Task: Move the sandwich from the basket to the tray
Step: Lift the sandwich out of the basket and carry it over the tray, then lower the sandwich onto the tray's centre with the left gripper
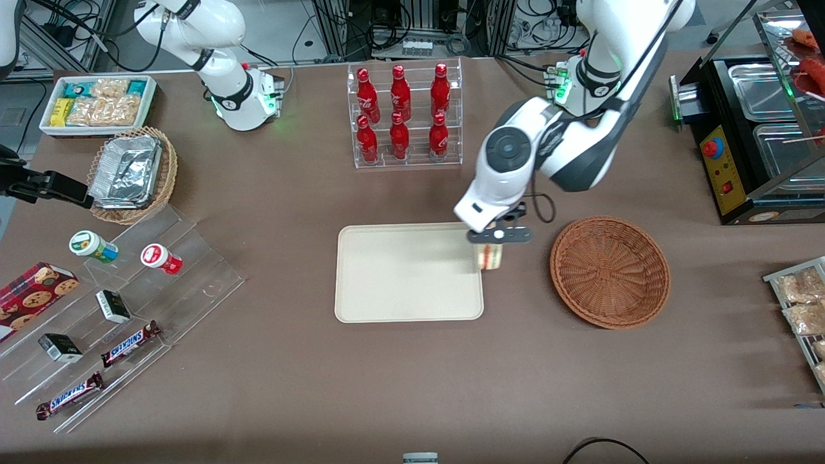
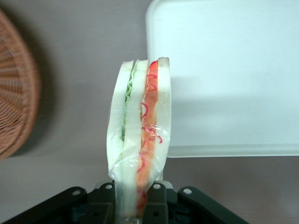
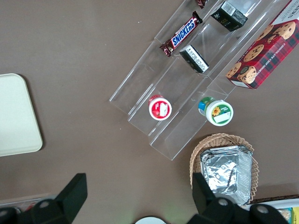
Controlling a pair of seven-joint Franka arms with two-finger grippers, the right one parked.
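Note:
My left gripper (image 1: 491, 252) hangs above the table between the tray and the basket, at the tray's edge nearest the basket, shut on the sandwich (image 1: 490, 257). In the left wrist view the sandwich (image 2: 140, 130) is a wrapped wedge of white bread with green, red and orange layers, pinched at its base between the black fingers (image 2: 158, 205) of the gripper (image 2: 131, 205). The cream tray (image 1: 406, 274) lies flat on the brown table, bare. The reddish-brown wicker basket (image 1: 610, 271) sits toward the working arm's end and holds nothing. Tray (image 2: 224, 74) and basket (image 2: 16, 102) flank the sandwich.
A clear rack of red bottles (image 1: 404, 115) stands farther from the front camera than the tray. Toward the parked arm's end are a tan basket with foil trays (image 1: 132, 174), an acrylic step shelf with snacks (image 1: 116, 309) and a box of snack packs (image 1: 98, 103). A black appliance (image 1: 754, 142) stands toward the working arm's end.

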